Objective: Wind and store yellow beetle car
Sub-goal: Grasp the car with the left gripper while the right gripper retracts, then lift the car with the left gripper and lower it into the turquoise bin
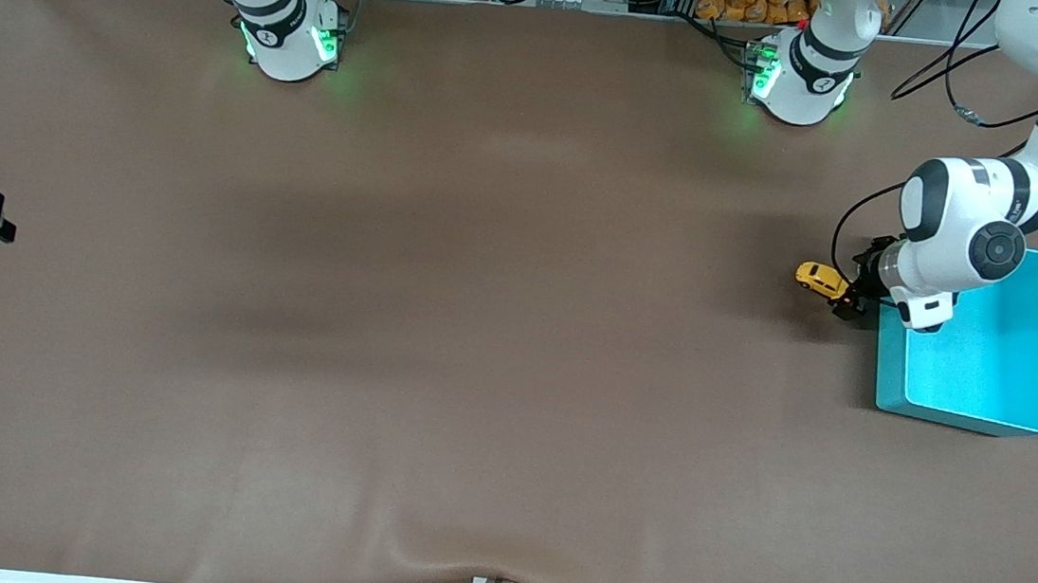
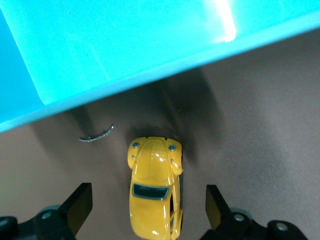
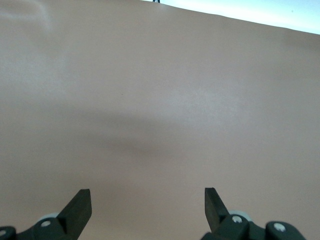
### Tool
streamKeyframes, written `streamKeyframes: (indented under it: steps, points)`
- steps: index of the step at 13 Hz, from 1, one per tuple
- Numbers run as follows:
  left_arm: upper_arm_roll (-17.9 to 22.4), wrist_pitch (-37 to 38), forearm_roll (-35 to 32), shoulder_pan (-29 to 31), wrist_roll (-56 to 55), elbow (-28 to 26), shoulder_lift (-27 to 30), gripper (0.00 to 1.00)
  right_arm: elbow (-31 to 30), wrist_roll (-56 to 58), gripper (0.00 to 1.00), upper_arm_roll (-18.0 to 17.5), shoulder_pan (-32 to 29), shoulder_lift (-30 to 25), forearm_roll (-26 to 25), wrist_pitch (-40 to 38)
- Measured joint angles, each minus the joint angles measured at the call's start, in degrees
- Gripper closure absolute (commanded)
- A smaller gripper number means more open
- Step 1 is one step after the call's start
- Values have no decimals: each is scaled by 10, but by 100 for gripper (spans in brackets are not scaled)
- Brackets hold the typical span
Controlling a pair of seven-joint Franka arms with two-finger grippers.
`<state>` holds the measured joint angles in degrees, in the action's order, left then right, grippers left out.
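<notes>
The yellow beetle car stands on the brown table at the left arm's end, right beside the turquoise bin. My left gripper is down at the car, open. In the left wrist view the car lies between the two spread fingertips, with a gap on each side, and its rounded nose points at the bin's wall. My right gripper is open over bare table with nothing between its fingers.
A thin grey curved piece lies on the table between the car and the bin wall. The bin holds nothing that shows. The left arm's white wrist hangs over the bin's corner.
</notes>
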<state>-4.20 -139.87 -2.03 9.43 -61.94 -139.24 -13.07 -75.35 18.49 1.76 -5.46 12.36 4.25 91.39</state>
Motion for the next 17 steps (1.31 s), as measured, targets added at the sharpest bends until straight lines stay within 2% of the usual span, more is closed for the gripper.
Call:
streamKeyframes:
  steps: [7,8,9,12,13,17]
  points:
    - [-2,-19,0,5,-16,-25,-1,0,-59,-60,0,0,10,-88,0,-41]
    - [-3,-19,0,5,-27,-26,-1,6,-62,-74,0,0,10,-96,0,-54]
    - [-4,-20,0,3,-37,-27,-1,21,-64,-84,0,0,10,-104,0,-65]
    - [-5,-34,0,-4,-49,-27,-7,58,-68,-94,0,-1,15,-116,0,-77]
    - [-6,-39,0,-5,-50,-27,-10,76,-69,-95,0,-1,16,-117,0,-77]
    - [-7,-46,0,-6,-61,-25,-9,95,-70,-96,0,-1,16,-117,0,-81]
